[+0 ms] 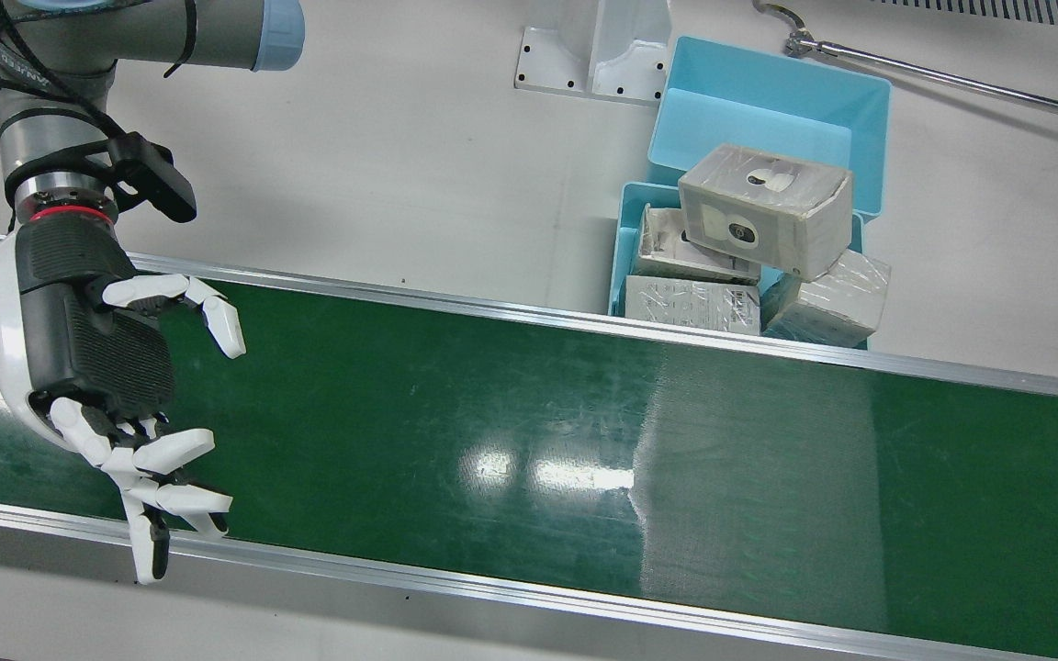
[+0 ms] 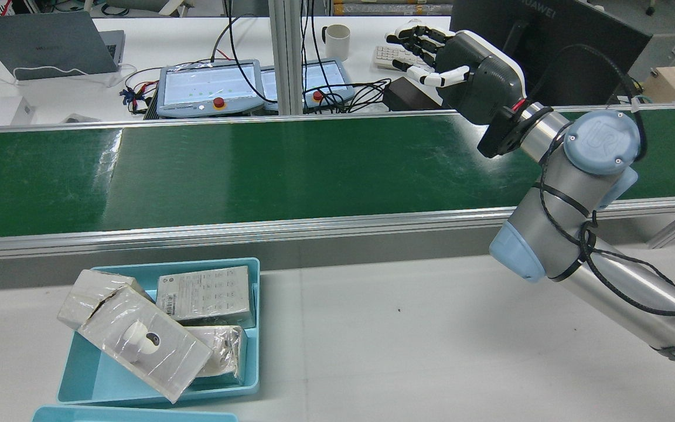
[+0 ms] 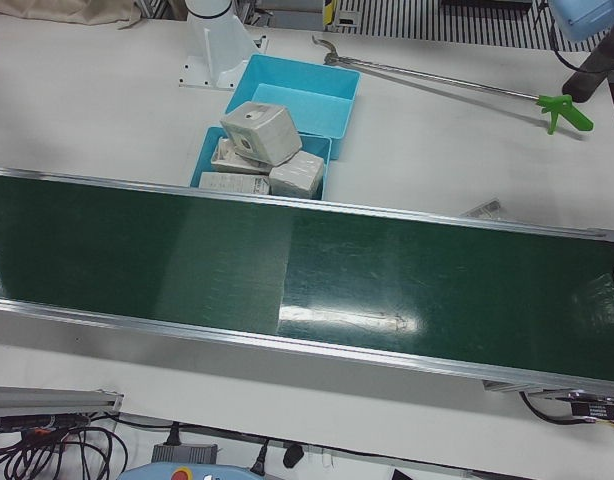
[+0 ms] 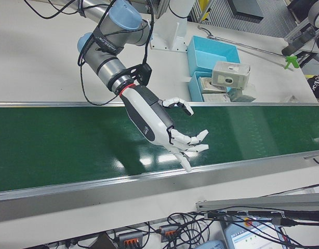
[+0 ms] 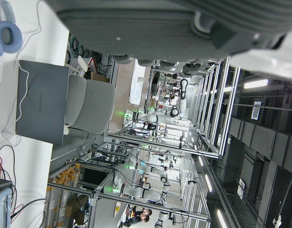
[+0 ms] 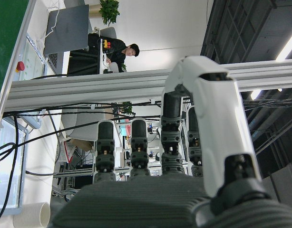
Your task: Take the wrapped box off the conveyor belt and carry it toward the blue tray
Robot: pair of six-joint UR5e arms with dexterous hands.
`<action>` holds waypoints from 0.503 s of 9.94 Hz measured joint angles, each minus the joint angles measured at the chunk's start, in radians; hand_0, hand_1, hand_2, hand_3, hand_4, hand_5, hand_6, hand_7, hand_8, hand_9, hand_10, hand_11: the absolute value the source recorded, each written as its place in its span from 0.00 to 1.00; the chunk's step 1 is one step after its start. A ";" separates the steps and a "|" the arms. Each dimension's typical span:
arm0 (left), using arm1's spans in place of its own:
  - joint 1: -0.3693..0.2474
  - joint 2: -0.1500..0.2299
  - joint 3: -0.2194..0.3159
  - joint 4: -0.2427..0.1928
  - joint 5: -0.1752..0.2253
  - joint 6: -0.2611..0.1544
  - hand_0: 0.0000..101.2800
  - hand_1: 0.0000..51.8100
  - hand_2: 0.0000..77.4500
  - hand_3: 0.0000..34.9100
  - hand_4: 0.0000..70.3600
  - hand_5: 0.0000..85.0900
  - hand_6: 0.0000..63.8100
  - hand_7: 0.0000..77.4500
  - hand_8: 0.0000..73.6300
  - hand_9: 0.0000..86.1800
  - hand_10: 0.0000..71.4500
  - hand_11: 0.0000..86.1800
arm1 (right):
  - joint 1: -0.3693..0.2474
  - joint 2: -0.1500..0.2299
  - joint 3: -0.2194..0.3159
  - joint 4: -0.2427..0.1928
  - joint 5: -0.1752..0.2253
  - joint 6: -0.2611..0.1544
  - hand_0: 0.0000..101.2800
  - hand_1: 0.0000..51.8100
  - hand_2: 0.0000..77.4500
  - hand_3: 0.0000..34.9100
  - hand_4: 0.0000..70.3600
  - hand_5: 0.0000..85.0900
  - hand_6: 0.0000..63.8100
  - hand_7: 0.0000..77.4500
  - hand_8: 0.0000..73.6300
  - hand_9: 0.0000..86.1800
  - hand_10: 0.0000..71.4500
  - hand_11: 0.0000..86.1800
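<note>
A wrapped box lies on the green conveyor belt [image 1: 538,422], partly in view at the left-front view's right edge. Several wrapped boxes are piled in the blue tray [image 1: 625,240] beyond the belt; the top one [image 1: 765,209] rests tilted on the others. The pile also shows in the rear view [image 2: 144,343]. My right hand [image 1: 106,367] hovers over the belt, open and empty, fingers spread; it also shows in the rear view [image 2: 460,70] and the right-front view [image 4: 159,124]. My left hand [image 5: 184,28] shows only as a dark palm edge in its own view.
A second, empty blue tray [image 1: 772,101] sits behind the full one. A long metal reacher with a green handle [image 3: 562,108] lies on the white table. An arm pedestal [image 1: 593,46] stands by the trays. Teach pendants [image 2: 208,85], a laptop [image 2: 44,44] and a mug [image 2: 337,41] sit past the belt.
</note>
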 joint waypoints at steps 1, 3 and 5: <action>0.000 0.000 0.000 0.000 0.000 0.000 0.00 0.00 0.01 0.00 0.00 0.01 0.00 0.01 0.01 0.00 0.00 0.01 | 0.000 0.000 0.000 0.000 0.000 0.000 0.53 0.53 0.54 0.27 0.30 0.40 0.10 0.31 0.00 0.09 0.08 0.16; 0.000 0.000 0.000 0.000 0.000 0.000 0.00 0.00 0.01 0.00 0.00 0.01 0.00 0.01 0.01 0.00 0.01 0.00 | -0.001 0.000 0.000 0.000 0.001 0.000 0.53 0.49 0.53 0.24 0.31 0.39 0.17 0.32 0.04 0.07 0.11 0.16; 0.000 0.000 0.000 0.000 0.000 0.000 0.00 0.00 0.01 0.00 0.00 0.01 0.00 0.01 0.01 0.00 0.01 0.01 | -0.001 -0.001 0.000 0.000 0.001 0.001 0.53 0.49 0.52 0.24 0.31 0.39 0.17 0.34 0.04 0.09 0.11 0.16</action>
